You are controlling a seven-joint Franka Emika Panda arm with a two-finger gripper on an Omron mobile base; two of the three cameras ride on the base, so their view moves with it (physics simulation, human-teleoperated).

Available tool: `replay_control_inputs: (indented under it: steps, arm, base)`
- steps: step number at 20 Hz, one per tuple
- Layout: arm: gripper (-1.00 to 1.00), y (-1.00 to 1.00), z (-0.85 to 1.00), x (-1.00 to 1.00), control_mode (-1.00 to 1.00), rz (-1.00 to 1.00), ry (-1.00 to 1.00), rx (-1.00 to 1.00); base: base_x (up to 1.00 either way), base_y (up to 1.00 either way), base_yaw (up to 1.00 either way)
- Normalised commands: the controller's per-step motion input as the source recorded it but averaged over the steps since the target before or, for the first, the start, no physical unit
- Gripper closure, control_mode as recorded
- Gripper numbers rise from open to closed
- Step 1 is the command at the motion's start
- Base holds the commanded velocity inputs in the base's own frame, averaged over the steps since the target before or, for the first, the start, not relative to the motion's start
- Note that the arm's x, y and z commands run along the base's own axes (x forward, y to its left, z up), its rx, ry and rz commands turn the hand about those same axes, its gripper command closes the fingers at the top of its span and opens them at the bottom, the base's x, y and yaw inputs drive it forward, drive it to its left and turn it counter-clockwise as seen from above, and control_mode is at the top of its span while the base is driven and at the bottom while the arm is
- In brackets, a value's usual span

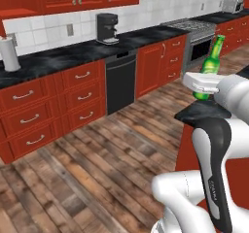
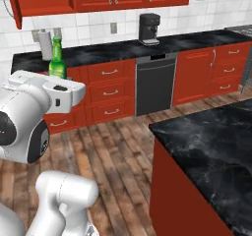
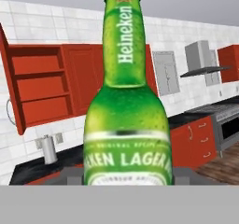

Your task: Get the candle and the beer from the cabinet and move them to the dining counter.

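Observation:
The beer (image 1: 212, 57) is a slim green bottle standing upright in my gripper (image 1: 203, 89), which is shut on its lower body. It is lifted over the floor, left of the dining counter (image 1: 202, 111), a black marble top on a red base. From the right base view the beer (image 2: 57, 58) rises out of my gripper (image 2: 57, 81), left of the dining counter (image 2: 211, 141). Close up, the beer (image 3: 126, 120) covers the middle of the hand view. Behind it the cabinet (image 3: 41, 85) hangs open with bare shelves. The candle is out of view.
Against the tiled wall runs a narrow black counter (image 1: 58, 55) over red drawers. It carries a coffee machine (image 1: 107, 28) and a paper towel roll (image 1: 8, 54). A black dishwasher (image 1: 120, 81) and a stove (image 1: 194, 30) stand to the right. Wooden floor (image 1: 97, 159) lies between.

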Motion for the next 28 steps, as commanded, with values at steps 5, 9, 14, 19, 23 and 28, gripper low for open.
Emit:
replay_control_inputs:
  steps: [5,9,14,19,23,28]
  arm:
    - [1.00,0.00,0.00,0.00,1.00,0.00,0.00,0.00]
    - [1.00,0.00,0.00,0.00,1.00,0.00,0.00,0.00]
    - [1.00,0.00,0.00,0.00,1.00,0.00,0.00,0.00]
    - [1.00,0.00,0.00,0.00,1.00,0.00,0.00,0.00]
    - [1.00,0.00,0.00,0.00,1.00,0.00,0.00,0.00]
    - [1.00,0.00,0.00,0.00,1.00,0.00,0.00,0.00]
  base:
    - [-0.78,-0.11,-0.12]
    - [-0.78,-0.15,-0.12]
    - [-0.78,-0.16,-0.12]
    - [-0.80,-0.21,-0.13]
    - [-0.79,-0.24,-0.13]
    - [-0.79,-0.26,-0.14]
